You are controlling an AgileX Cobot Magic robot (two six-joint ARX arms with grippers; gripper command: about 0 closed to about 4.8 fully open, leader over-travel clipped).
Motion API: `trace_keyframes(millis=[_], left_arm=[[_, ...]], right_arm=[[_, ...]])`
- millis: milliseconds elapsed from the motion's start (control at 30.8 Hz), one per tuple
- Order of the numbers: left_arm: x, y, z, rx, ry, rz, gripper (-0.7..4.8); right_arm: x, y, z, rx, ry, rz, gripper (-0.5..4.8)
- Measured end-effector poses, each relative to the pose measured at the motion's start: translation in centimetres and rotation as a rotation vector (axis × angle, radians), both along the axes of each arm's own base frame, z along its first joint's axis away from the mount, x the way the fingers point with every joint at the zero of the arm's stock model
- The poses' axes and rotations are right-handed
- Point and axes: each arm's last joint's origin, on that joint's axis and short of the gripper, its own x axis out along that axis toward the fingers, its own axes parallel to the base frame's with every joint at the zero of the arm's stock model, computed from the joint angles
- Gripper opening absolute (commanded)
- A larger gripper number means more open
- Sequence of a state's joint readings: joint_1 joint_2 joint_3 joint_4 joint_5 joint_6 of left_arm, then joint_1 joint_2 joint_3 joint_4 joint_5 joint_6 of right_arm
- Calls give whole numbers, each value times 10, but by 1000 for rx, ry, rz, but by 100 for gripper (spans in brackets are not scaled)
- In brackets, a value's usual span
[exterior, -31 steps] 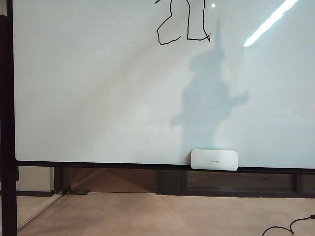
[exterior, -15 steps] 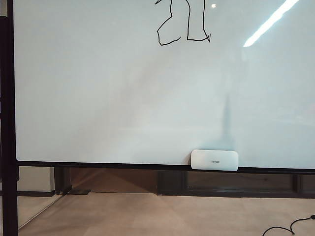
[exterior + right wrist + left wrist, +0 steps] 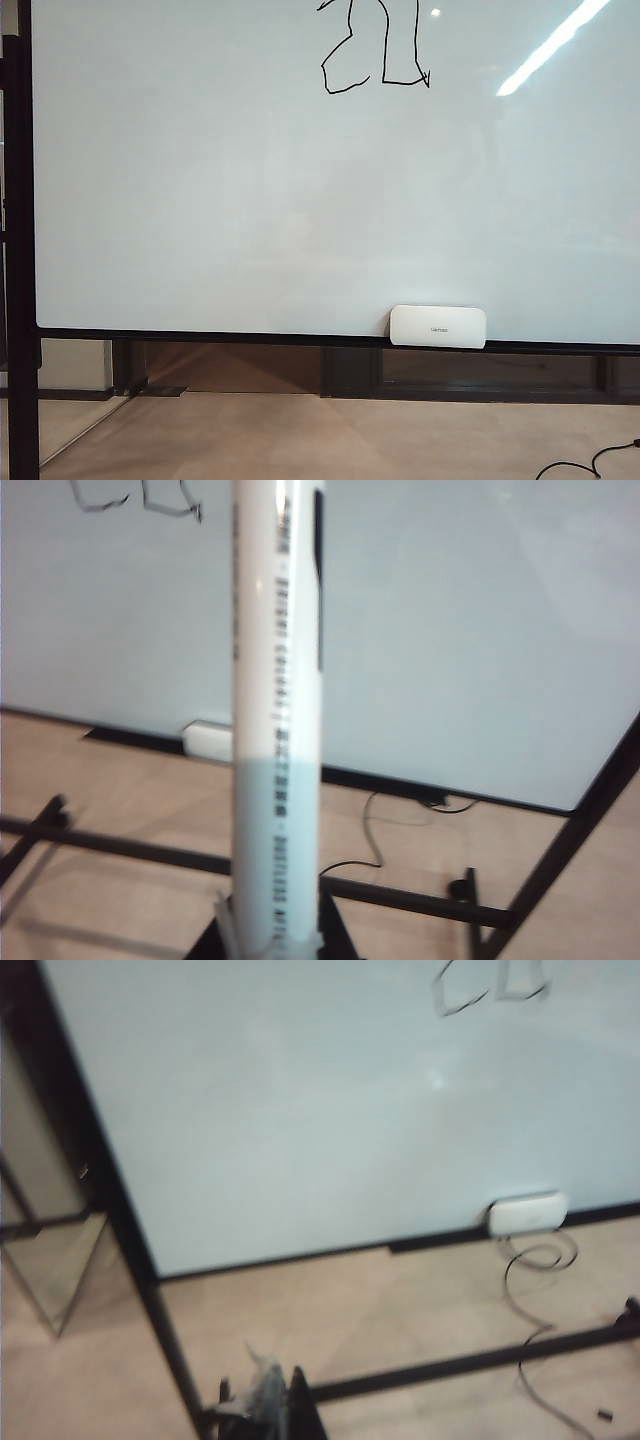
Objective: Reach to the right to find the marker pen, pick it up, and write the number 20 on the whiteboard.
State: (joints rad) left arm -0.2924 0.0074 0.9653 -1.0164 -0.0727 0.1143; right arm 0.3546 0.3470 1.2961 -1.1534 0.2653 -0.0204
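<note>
Whiteboard [image 3: 200,200] upright on a black stand [image 3: 20,300], standing on a tan floor [image 3: 300,440]. White eraser [image 3: 438,326] rests on the board's lower frame edge. Black cable [image 3: 590,462] lies on the floor, coiling below the eraser in the left wrist view.

- The whiteboard [image 3: 200,200] has a glossy, smooth pale surface that mirrors a ceiling light; its frame is thin, dark and matt.
- The eraser [image 3: 438,326] at the whiteboard's bottom edge looks like smooth white plastic.
- The marker pen [image 3: 277,710] is glossy white plastic with printed lettering.
- The floor [image 3: 300,435] looks like matt, smooth beige stone or concrete.
</note>
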Motion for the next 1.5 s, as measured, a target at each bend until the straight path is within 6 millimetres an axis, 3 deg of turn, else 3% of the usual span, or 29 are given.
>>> trace_keyframes(millis=[293, 553, 748, 943, 1105, 1333, 1495], left_arm=[[-41, 3, 8, -41, 31, 86, -5], [-54, -21, 2, -62, 118, 92, -5], [-39, -34, -3, -162, 163, 93, -5], [-12, -42, -10, -218, 164, 55, -5], [24, -39, -22, -301, 146, 38, -5], [70, -27, -45, -332, 61, 50, -5], [113, -15, -79, -404, -55, 20, -1]], right_arm=[[-52, -18, -37, 44, 3, 26, -2], [-70, -19, -61, 174, 37, 62, -2], [-42, 2, -93, 209, 180, 150, -2], [2, 22, -106, 262, 127, 233, -2], [37, 29, -120, 276, 49, 247, -2], [71, 30, -142, 268, -42, 171, -2], [97, 33, -166, 268, -113, 178, -2]])
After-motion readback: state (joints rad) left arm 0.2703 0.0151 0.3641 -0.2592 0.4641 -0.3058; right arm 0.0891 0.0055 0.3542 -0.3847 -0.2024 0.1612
